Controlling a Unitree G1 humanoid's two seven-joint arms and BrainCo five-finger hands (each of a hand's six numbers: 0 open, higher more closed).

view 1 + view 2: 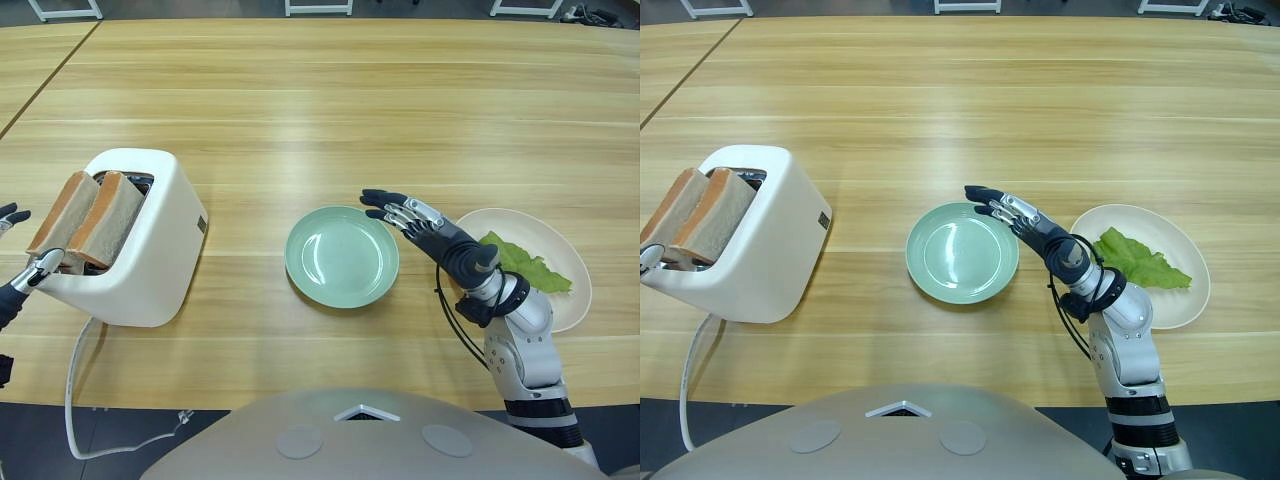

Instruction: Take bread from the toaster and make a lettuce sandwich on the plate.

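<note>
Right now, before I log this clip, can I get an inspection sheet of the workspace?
Surface: wooden table.
Job's things: two bread slices in the white toaster; green plate empty; lettuce on the cream plate.
Clutter: nothing seen.
Hands: right hand open by the green plate's right rim; left hand at the toaster's left side.
Cables: white cord from the toaster off the near edge; black cable looped at the right wrist.
Surroundings: white frame legs beyond the table.

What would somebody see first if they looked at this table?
Probably the white toaster on the left, with two bread slices sticking up from it. Then the robot's right hand, stretched out open by the empty green plate in the middle, and the lettuce on a pale plate at the right.
</note>
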